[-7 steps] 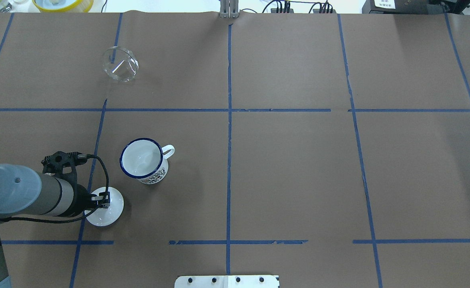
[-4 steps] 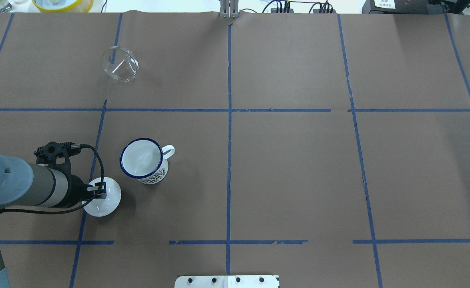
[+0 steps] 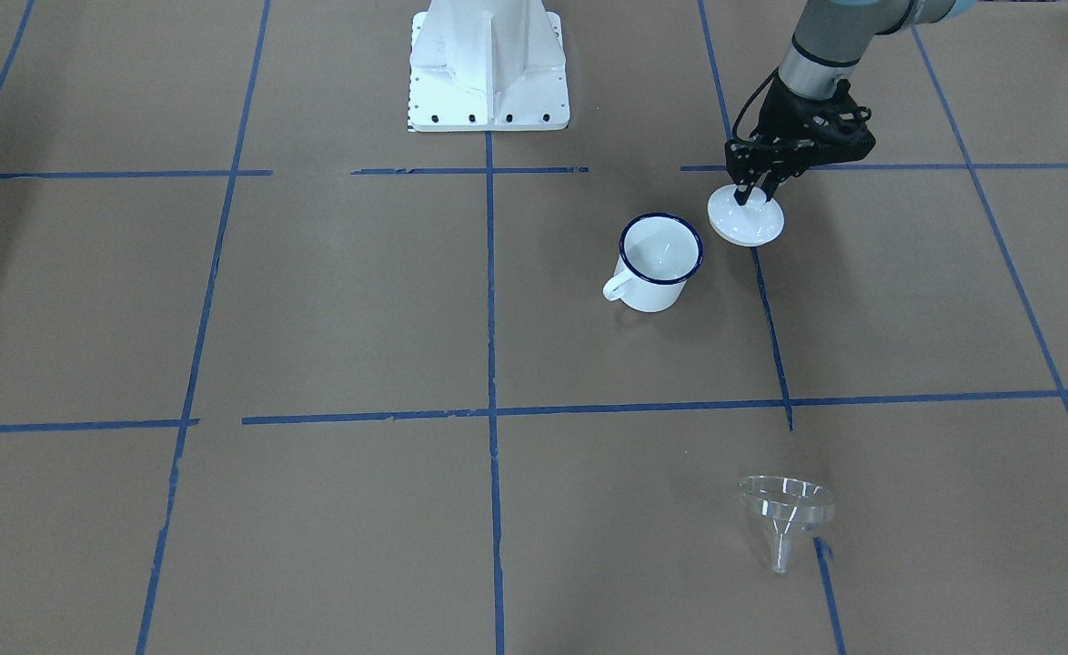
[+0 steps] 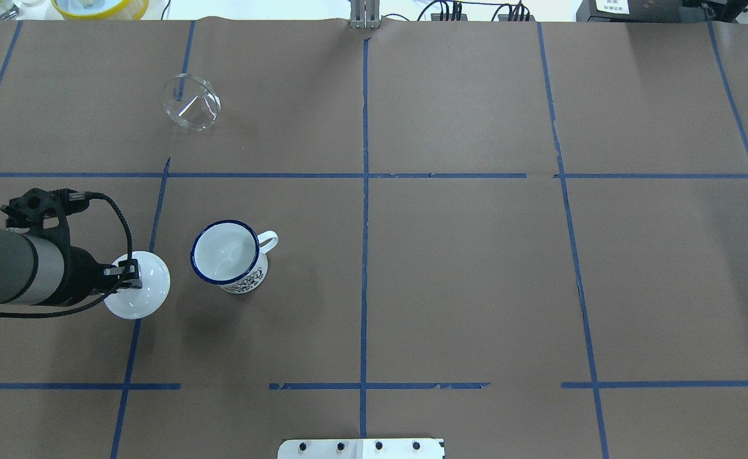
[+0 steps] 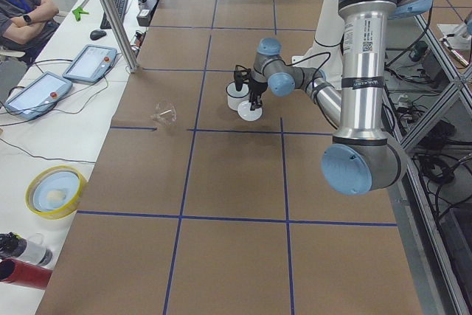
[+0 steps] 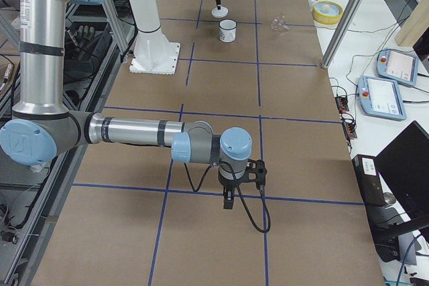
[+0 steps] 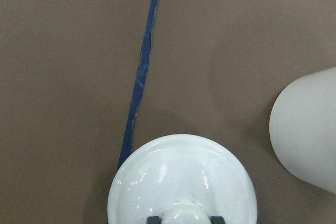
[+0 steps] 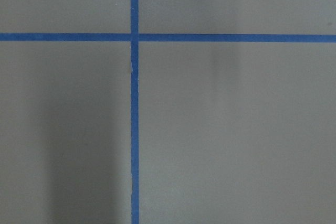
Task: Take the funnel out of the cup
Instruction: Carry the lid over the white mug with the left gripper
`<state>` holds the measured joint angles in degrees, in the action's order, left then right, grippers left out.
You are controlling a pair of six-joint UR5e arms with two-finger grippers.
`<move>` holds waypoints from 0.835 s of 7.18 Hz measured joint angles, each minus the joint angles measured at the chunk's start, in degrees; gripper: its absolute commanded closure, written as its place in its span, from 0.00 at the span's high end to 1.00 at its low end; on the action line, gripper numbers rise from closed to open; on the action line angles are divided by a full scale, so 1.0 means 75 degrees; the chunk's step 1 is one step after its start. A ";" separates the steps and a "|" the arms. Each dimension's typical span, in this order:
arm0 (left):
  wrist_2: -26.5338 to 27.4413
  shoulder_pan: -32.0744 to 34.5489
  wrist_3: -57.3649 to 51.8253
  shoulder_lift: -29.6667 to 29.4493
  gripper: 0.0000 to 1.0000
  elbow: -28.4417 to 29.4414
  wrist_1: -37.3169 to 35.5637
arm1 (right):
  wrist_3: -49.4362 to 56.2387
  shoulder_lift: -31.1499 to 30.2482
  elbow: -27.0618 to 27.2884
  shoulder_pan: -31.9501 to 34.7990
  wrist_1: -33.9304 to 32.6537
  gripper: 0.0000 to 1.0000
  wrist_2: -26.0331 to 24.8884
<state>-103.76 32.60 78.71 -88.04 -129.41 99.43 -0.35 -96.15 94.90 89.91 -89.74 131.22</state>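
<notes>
The funnel (image 4: 190, 102) lies on the counter (image 4: 463, 268), well apart from the empty cup (image 4: 227, 255). The left gripper (image 3: 754, 194) pinches a white lid (image 4: 148, 294) by its top just beside the cup. A weak pinch could drop it, or a swing could knock the cup over.

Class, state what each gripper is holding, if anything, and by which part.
The left gripper holds the white lid by its central knob, a finger on either side. No object shows at the right gripper.
</notes>
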 measured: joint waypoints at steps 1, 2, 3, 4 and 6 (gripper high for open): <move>-0.0021 0.0140 -0.0084 -0.0150 0.00 -0.0489 -0.0703 | 0.0000 0.0000 0.0001 0.0000 0.0000 1.00 0.0000; -0.0036 0.0242 -0.0112 -0.0638 0.00 -0.0692 -0.1416 | 0.0000 0.0000 0.0003 0.0000 0.0000 1.00 0.0000; -0.0049 0.0288 -0.0117 -0.1436 0.00 -0.0674 -0.2290 | 0.0000 0.0000 0.0003 0.0000 0.0000 1.00 0.0000; -0.0115 0.0297 -0.0102 -0.2318 0.00 -0.0461 -0.3056 | 0.0000 0.0000 0.0003 0.0000 0.0000 1.00 0.0000; -0.0360 0.0284 -0.0053 -0.3516 0.00 0.0325 -0.3610 | 0.0000 0.0000 0.0000 0.0000 0.0000 1.00 0.0000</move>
<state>-106.47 34.73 78.32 -114.41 -126.97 72.35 -0.35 -96.15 94.90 89.91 -89.73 131.22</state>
